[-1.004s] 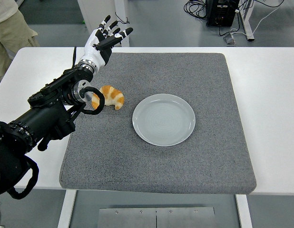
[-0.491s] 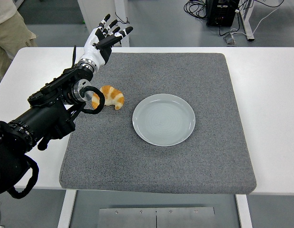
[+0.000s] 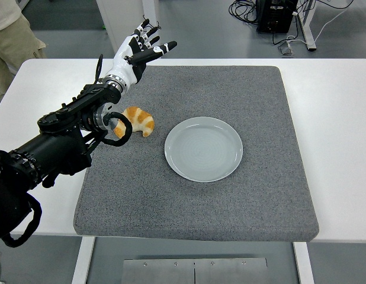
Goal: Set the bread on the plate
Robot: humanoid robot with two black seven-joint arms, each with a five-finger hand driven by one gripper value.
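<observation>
A golden croissant (image 3: 139, 121) lies on the grey mat (image 3: 230, 89), just left of an empty pale grey plate (image 3: 204, 148). My left hand (image 3: 143, 49) is raised above the mat's far left corner, well behind the croissant, with its white and black fingers spread and holding nothing. The black left forearm reaches in from the lower left, and a cable loop on it hides the croissant's left end. No right arm shows.
The mat covers most of the white table (image 3: 331, 100). A person in beige trousers (image 3: 11, 41) stands at the top left corner. Cables and a black box (image 3: 276, 13) lie on the floor beyond the table.
My left hand has moved to the right and slightly forward, its fingers now pointing more toward the right. Croissant and plate have not moved.
</observation>
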